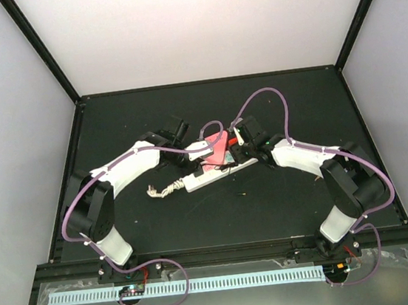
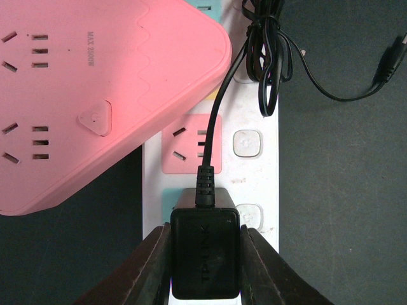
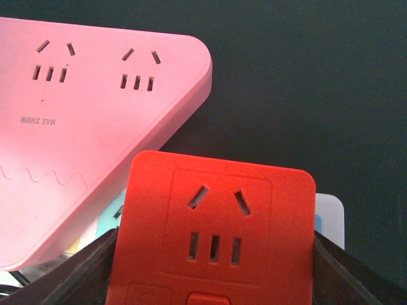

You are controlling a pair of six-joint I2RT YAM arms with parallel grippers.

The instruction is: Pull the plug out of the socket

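Note:
The socket is a long white power strip (image 1: 208,177) with pastel outlet faces and a bundled white cord. In the left wrist view a black plug (image 2: 205,254) with a ribbed black cable sits in the strip (image 2: 254,178), and my left gripper (image 2: 205,232) is shut on its two sides. In the right wrist view my right gripper (image 3: 215,241) is shut on a red square adapter plug (image 3: 216,216) that stands on the strip's end (image 3: 331,216). From above, the left gripper is over the strip's left part and the right gripper over its right part.
A large pink triangular multi-outlet adapter (image 2: 95,95) sits on the strip between the two grippers; it also shows in the right wrist view (image 3: 82,127). A bundled black cable (image 2: 270,57) lies over the strip's far part. The mat is black, and walls enclose it.

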